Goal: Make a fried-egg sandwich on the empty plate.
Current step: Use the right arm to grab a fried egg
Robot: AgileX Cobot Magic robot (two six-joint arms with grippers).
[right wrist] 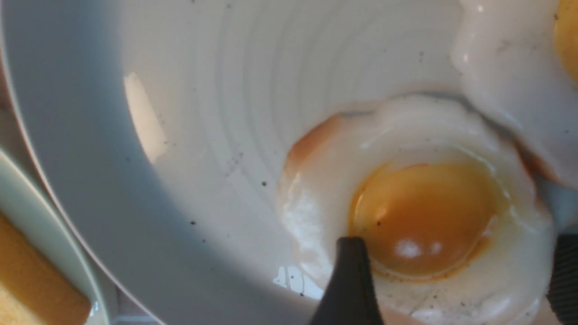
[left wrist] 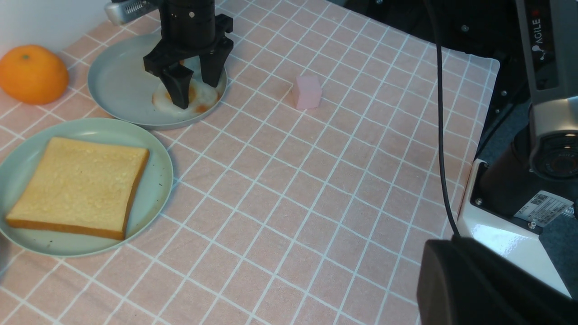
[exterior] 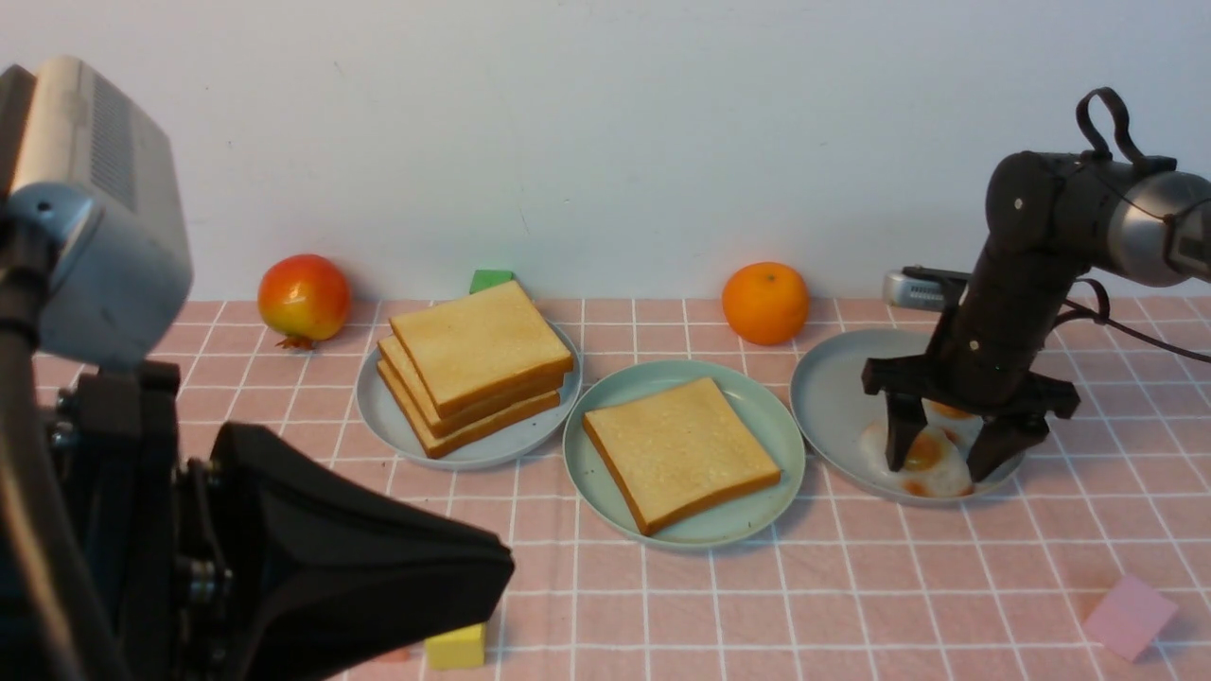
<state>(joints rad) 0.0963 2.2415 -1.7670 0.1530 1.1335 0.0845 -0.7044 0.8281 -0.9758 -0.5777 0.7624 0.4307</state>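
While wide-open, empty right pincer [exterior: 941,466] straddles flat white orange-yolked egg [exterior: 923,453], sink lower, close slowly; round mint-green plate [exterior: 747,397] at 9 o'clock.

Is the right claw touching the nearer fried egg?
Cannot tell. In the right wrist view a claw fingertip overlaps the egg edge, but no view shows contact or a gap.

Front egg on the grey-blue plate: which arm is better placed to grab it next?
Right. The right hand is open, straddling the front egg on the grey-blue plate. The left hand is shut, near left, across the mint plate from it.
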